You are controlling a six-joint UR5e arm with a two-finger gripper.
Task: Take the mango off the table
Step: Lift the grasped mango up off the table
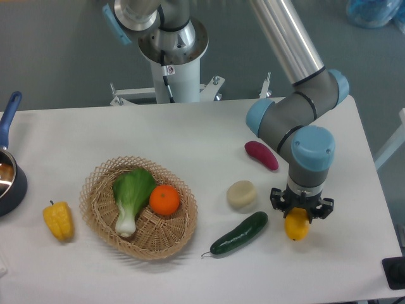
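The white desk [190,136] with rounded corners stands on a grey floor [57,50], the arm's white pedestal [177,69] behind its far edge. Near the right edge, the gripper [301,209] covers the mango [296,226]; jaws' state unclear.

Wicker basket [101,215], left of centre, holding a bok choy [130,196] and, touching it at 3 o'clock, a round orange [164,200]. Yellow bell pepper [58,220] at 9 o'clock of the basket, close beside it. Dark pan with blue handle [9,158] at the far left edge, partly cut off. Cucumber [239,234] lying obliquely; pale round item [242,194] at its 12 o'clock. Dark red, elongated vegetable [261,155] at 1 o'clock of the pale item.
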